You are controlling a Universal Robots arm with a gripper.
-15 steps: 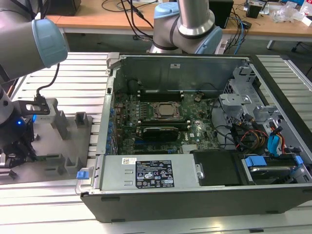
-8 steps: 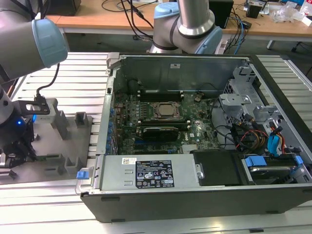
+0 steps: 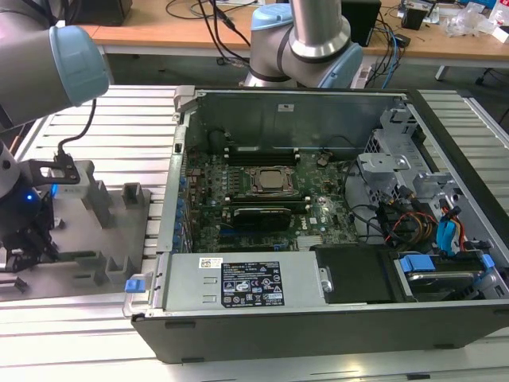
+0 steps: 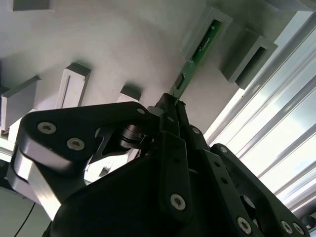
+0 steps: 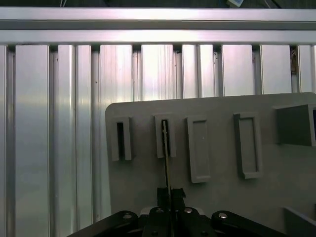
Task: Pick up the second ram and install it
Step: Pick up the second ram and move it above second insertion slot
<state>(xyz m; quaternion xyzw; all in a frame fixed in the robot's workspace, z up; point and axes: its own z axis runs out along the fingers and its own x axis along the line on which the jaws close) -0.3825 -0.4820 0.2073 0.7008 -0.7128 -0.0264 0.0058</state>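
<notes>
on the grey fixture plate (image 5: 222, 202), the gripper (image 4: 170, 106) pinches the second ram (image 4: 198, 51), its end in a slotted block (image 4: 201, 25).

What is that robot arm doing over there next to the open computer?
The robot arm's gripper is pinched on the second ram, a thin green strip standing on edge in a slot of a grey fixture block. The strip's far end sits in the block, so it is not yet lifted out. The open computer case sits beside the fixture plate, on the exterior view's right, with its motherboard showing.
</notes>
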